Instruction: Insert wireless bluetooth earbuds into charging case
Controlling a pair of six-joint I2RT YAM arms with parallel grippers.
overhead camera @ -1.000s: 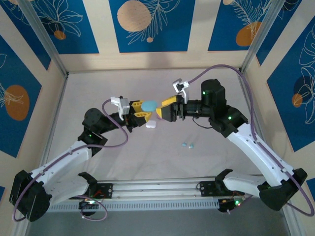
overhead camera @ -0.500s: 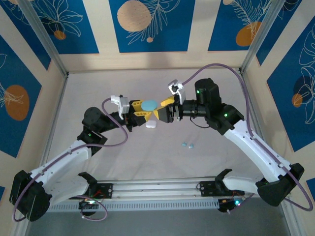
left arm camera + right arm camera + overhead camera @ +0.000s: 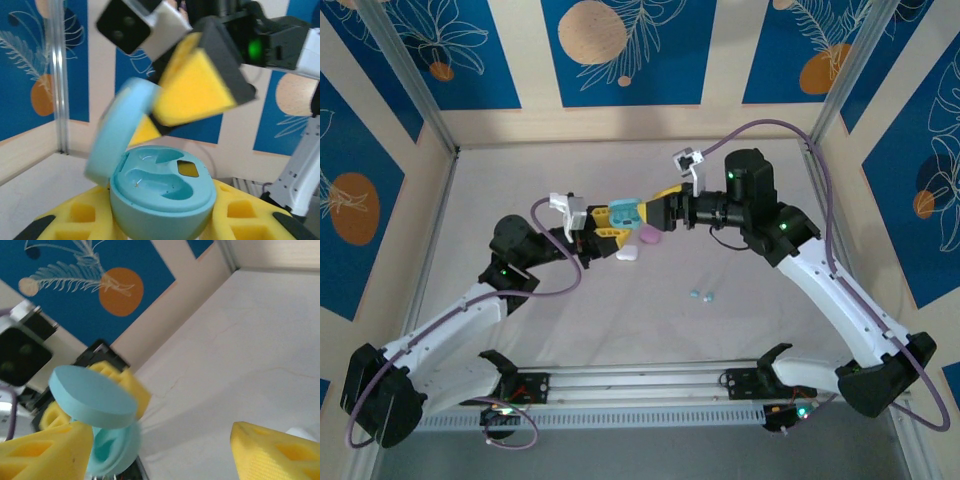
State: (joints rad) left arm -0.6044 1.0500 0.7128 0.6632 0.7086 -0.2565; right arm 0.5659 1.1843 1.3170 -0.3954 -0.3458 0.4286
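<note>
From above, the left claw (image 3: 613, 226) is clenched on the cyan case (image 3: 623, 212), holding it up off the counter (image 3: 750, 330). The right claw (image 3: 653, 212), released with its jaws wide, meets the case from the right. A pink case (image 3: 648, 237) lies just below the cyan one, and a white case (image 3: 627, 253) lies a little nearer the arm bases. Two cyan buds (image 3: 700, 296) lie on the counter well apart from the case, toward the right arm's base. At the left wrist, the case sits between yellow fingers (image 3: 70, 217) with its lid (image 3: 122, 132) tipped up. A right pad (image 3: 197, 92) seems to press the lid's edge, and both wells are bare. At the right wrist, the lid stands above the base (image 3: 112, 450), just beside one finger (image 3: 45, 455), with the other finger far across. The opening looks nearly done. I judge that fetching each bud, seating it and shutting the lid all remain.
</note>
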